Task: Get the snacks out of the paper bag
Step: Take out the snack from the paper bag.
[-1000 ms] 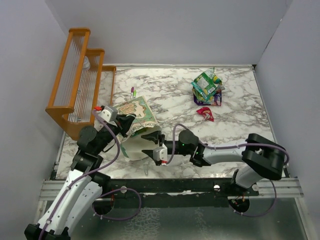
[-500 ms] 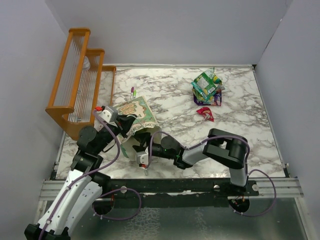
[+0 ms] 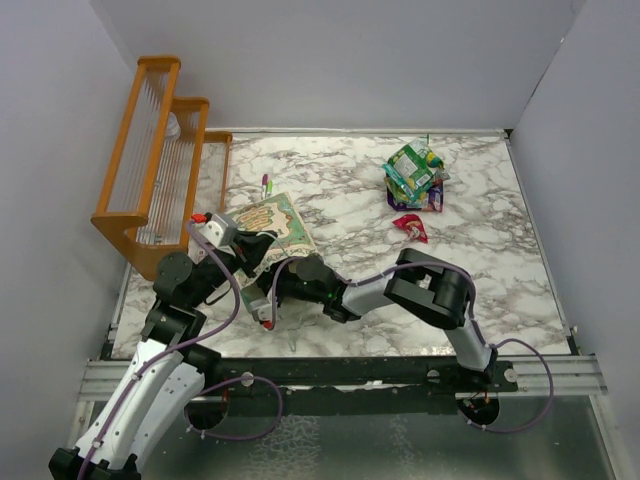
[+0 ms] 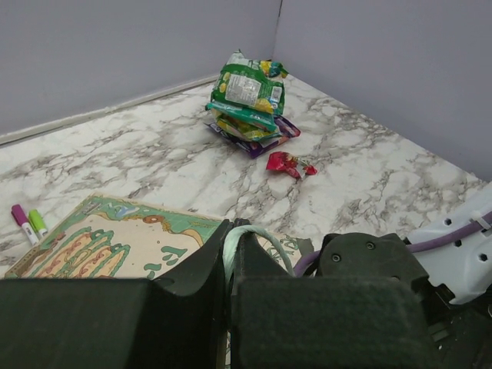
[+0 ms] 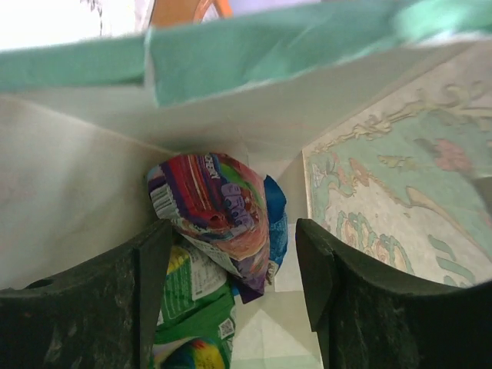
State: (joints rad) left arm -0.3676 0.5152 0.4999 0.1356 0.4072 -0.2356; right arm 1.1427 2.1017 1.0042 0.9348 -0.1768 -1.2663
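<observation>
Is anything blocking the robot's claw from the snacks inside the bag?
Nothing visible does. The right gripper is inside the paper bag, jaws open, and a purple and red snack packet lies straight ahead of its open fingers, with a green packet underneath.

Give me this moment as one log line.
left gripper: shut on paper bag handle | right gripper: open, inside bag, straddling purple packet | snack pile: out, far right of table
</observation>
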